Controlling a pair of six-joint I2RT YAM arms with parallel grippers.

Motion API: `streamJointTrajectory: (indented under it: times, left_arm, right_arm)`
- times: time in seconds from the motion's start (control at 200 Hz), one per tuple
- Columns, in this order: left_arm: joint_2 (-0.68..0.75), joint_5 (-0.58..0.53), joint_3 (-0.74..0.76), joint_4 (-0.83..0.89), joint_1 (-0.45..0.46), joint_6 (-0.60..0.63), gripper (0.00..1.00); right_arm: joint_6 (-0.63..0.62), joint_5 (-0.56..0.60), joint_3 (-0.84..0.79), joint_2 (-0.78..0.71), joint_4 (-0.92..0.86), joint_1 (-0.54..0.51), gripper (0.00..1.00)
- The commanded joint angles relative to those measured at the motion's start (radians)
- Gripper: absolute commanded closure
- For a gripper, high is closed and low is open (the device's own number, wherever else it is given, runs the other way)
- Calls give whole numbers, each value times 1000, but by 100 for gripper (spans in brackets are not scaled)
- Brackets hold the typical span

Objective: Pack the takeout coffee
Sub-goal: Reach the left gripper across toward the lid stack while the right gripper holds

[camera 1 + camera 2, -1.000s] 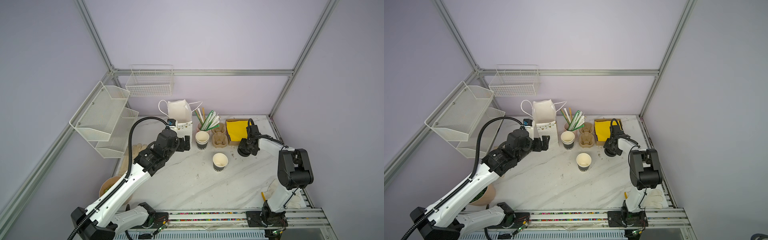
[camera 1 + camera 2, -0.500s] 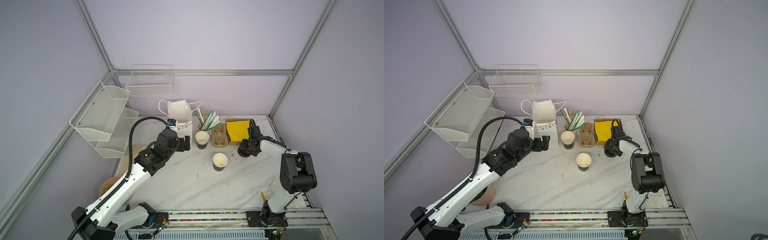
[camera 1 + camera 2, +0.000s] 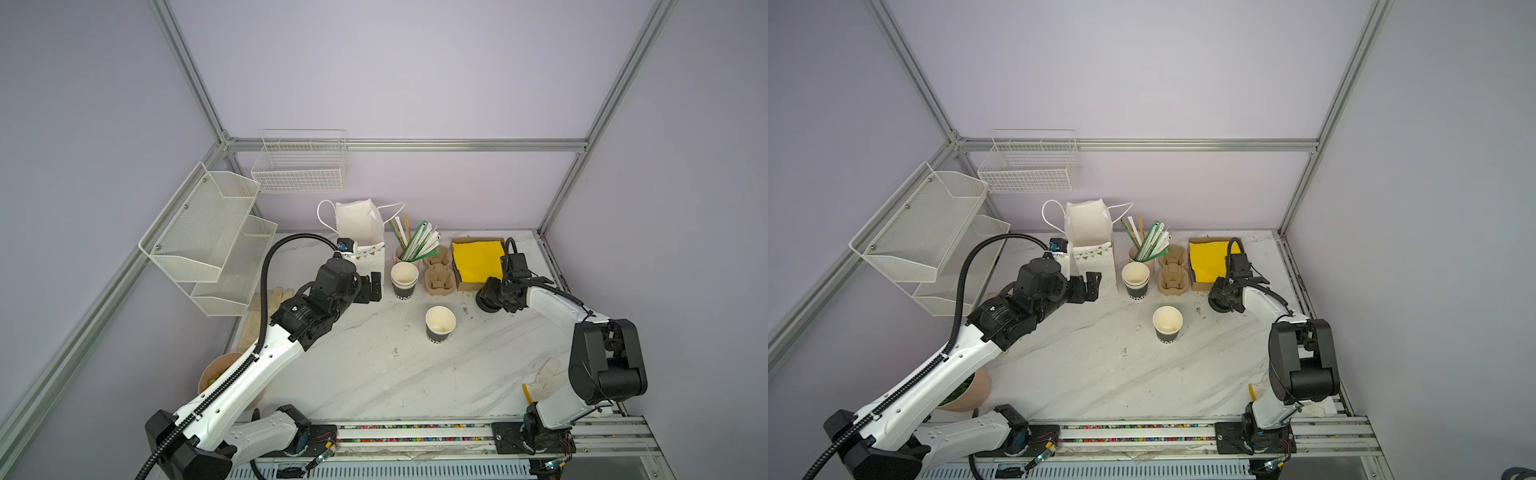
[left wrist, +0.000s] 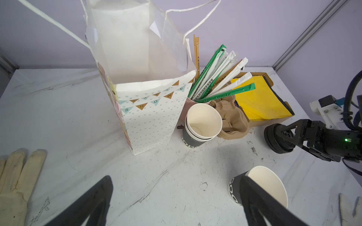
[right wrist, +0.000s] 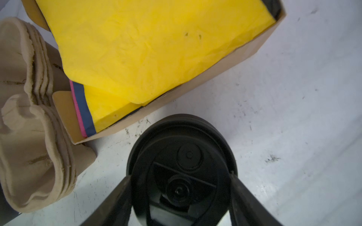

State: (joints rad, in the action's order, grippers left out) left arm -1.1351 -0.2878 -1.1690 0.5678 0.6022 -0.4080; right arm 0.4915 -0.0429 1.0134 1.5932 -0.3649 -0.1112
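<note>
**Two arms, one cup: the lid comes first**

Both top views show the coffee cup standing upright and uncovered on the table, between the arms and apart from everything else. That open spot probably leaves room to reach it from either side. The left gripper hovers just in front of the paper bag, jaws spread and empty. The right gripper sits low beside the box, around a black lid.

From the left wrist, the bag's mouth gapes upward, ready to take a cup. The stack of cups stands just beside the bag. The single coffee cup shows partly behind one spread finger.

From the right wrist, the jaws press against opposite edges of the lid. This sideways grasp keeps it flat, probably so it can be set level on the cup's rim. Whether it is clear of the table I cannot tell.
</note>
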Motion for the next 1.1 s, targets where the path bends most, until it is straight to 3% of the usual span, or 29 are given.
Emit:
streamJointTrajectory:
  times: [0.0, 0.065, 0.11, 0.14, 0.195, 0.345, 0.495, 0.62, 0.79, 1.095]
  left_arm:
    - [-6, 30, 9, -1, -7, 2, 0]
    - [-12, 46, 6, 0, -8, 1, 0]
    - [-18, 61, 4, 0, -8, 1, 0]
    - [-22, 70, 3, 0, -7, -1, 0]
    - [-29, 87, 3, 0, -7, -7, 0]
    - [-53, 131, -6, -3, -7, -26, 0]
    - [-101, 239, -31, -22, -8, -91, 0]
    - [-170, 324, -128, -11, -6, -142, 0]
    - [-269, 352, -282, -5, 29, -220, 0]
    - [-649, 438, -697, -6, 114, -343, 0]
  right_arm:
    - [8, -53, -28, -47, 48, 7, 36]
    - [17, -133, -43, -38, 65, 32, 39]
    - [14, -55, -30, -35, 31, 30, 44]
    - [4, -30, -19, -35, 16, 23, 44]
    - [-8, -99, -32, -43, 39, 34, 44]
    - [-12, -69, -44, -84, 46, 38, 44]
    - [2, -152, -56, -101, 78, 51, 44]
    - [-1, -151, -61, -127, 79, 57, 44]
    - [7, -183, -104, -204, 113, 69, 44]
    - [18, -229, -172, -242, 160, 77, 45]
